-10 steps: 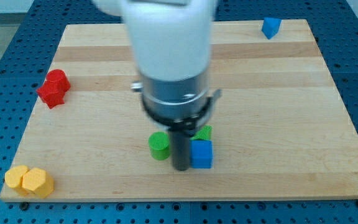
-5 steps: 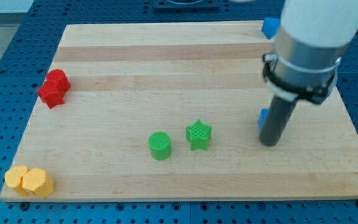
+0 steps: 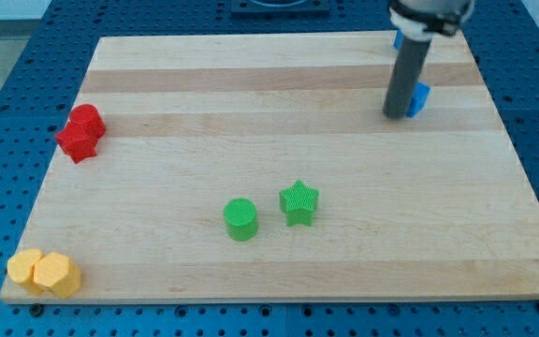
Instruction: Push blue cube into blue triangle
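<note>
My dark rod stands at the view's upper right, its tip (image 3: 398, 114) on the board. The blue cube (image 3: 420, 97) shows only as a sliver just right of the rod, touching or nearly touching it. The blue triangle (image 3: 399, 39) sits near the board's top right edge and is mostly hidden behind the rod; only a small blue bit shows. The cube lies a short way below the triangle.
A green cylinder (image 3: 240, 219) and a green star (image 3: 298, 202) sit at lower centre. Two red blocks (image 3: 81, 132) are at the left edge. Two yellow blocks (image 3: 44, 271) are at the bottom left corner. The wooden board (image 3: 251, 112) ends about two cube widths right of the cube.
The rod has pushed the blue cube from lower centre to the right and then up toward the top right corner. The green star is now uncovered.
</note>
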Motion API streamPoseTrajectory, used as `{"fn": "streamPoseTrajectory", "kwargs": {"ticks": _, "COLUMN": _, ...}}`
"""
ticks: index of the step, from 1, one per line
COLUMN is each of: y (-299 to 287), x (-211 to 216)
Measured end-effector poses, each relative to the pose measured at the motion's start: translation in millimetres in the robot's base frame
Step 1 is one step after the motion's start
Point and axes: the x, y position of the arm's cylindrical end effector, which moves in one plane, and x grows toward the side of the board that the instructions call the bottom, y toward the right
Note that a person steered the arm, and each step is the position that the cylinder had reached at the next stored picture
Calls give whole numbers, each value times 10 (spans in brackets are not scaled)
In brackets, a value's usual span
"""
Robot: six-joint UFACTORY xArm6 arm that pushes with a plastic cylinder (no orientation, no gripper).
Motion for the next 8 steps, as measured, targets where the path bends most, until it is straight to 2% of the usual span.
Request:
{"fn": "streamPoseTrajectory", "kwargs": {"ticks": 1, "y": 0, "x": -271}}
{"fn": "streamPoseTrajectory", "kwargs": {"ticks": 4, "y": 94, "x": 239}}
{"fn": "streamPoseTrajectory", "kwargs": {"ticks": 5, "y": 227, "x": -61}}
{"fn": "streamPoseTrajectory", "kwargs": {"ticks": 6, "y": 226, "x": -538}}
{"fn": "streamPoseTrajectory", "kwargs": {"ticks": 7, "y": 226, "x": -567}}
{"fn": "streamPoseTrajectory", "kwargs": {"ticks": 8, "y": 227, "x": -265}}
